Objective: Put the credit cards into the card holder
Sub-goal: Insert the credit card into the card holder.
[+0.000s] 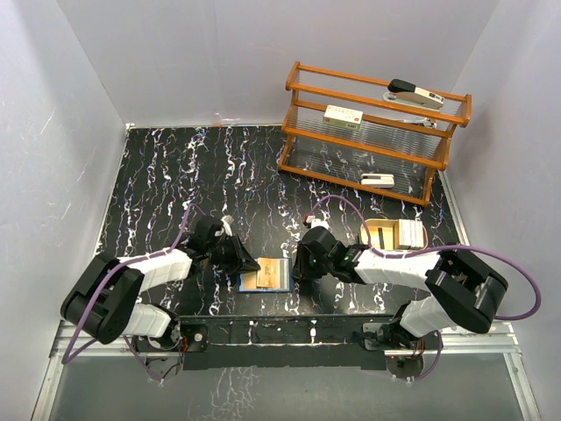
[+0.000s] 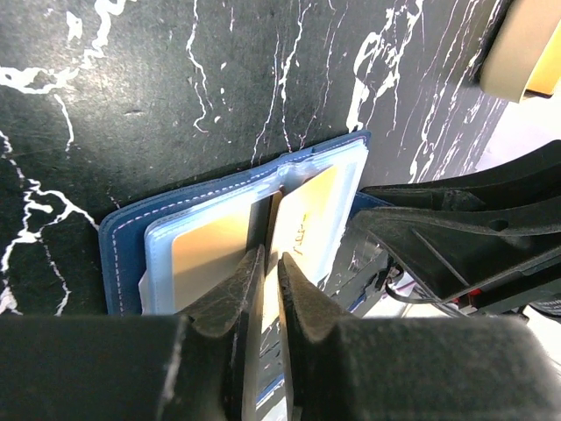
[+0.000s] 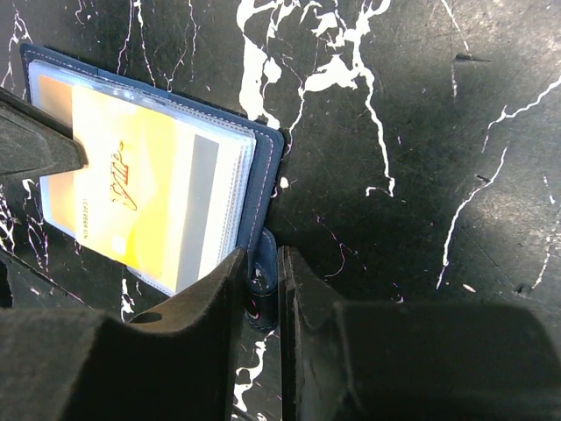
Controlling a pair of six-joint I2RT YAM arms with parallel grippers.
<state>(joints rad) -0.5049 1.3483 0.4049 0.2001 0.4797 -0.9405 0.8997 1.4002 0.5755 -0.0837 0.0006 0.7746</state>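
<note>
the left pincer (image 2: 267, 263) is nearly shut, its fingertips nipping the near edge of one credit card (image 2: 308, 215). the right pincer (image 3: 261, 263) is a little wider open, clamped on the snap tab (image 3: 263, 279) of the card holder (image 3: 267, 167). the two black pincers face each other across the holder, close together, so each crowds the other's side of it; the left fingertip shows at the card's far edge in the right wrist view.

the card holder lies open and flat on the black marbled tabletop (image 1: 175, 175), near the arm bases, its long axis running left to right between the pincers. the yellow-orange card is partway inside the right-hand clear sleeve (image 2: 162, 241), stretching from the left pincer toward the right one, grey stripe at the end nearer the right pincer.

further out, a beige tray (image 1: 368, 235) with pale items sits beside the right arm, and a wooden rack (image 1: 368, 145) holding pale devices stands at the far right.
</note>
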